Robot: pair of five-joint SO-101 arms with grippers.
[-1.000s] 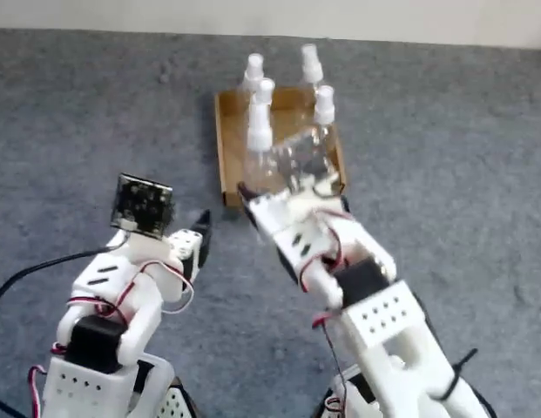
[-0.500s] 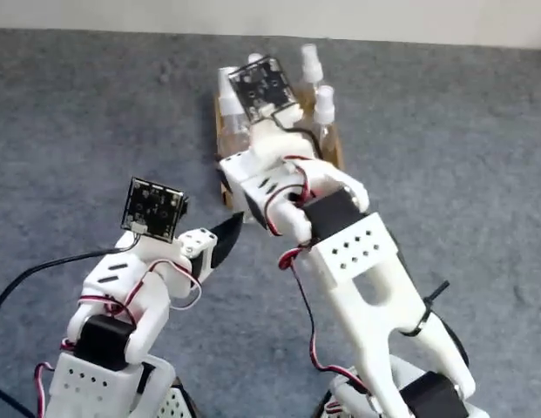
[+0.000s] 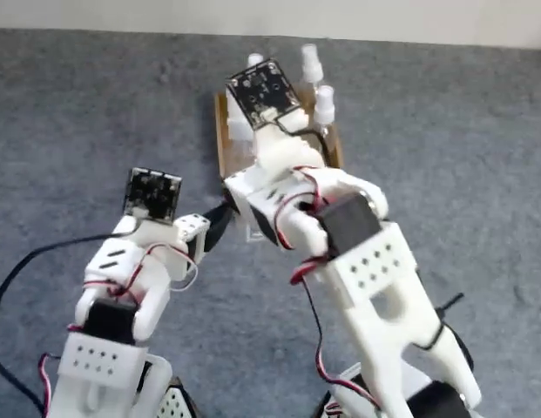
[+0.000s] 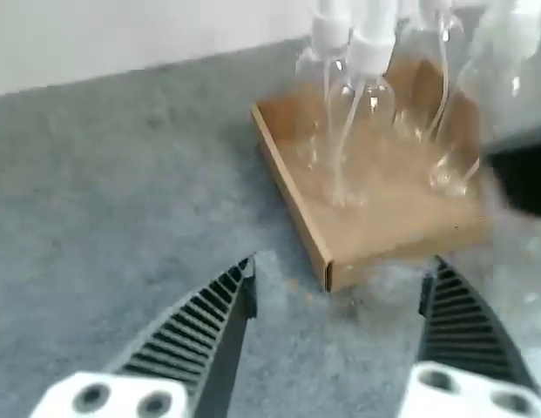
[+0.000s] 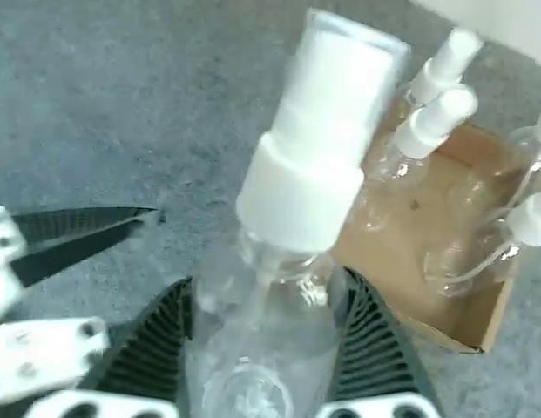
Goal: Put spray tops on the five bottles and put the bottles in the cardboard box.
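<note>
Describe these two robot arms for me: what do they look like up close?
The left arm and right arm are chunky white plastic shells with black motor blocks, rows of small round holes, and thin red and black wires looped between joints. Each wrist carries a dark square circuit board. The left end effector and right end effector each have two black, ribbed, tapering fingers.

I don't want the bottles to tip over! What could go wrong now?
1. The right hand grips a bottle beside the cardboard box, where the other bottles stand close together. Lowering it in could knock one over.
2. The open left hand sits by the box's near corner, close to the right hand. The two might bump, which could jolt the bottle.
</note>
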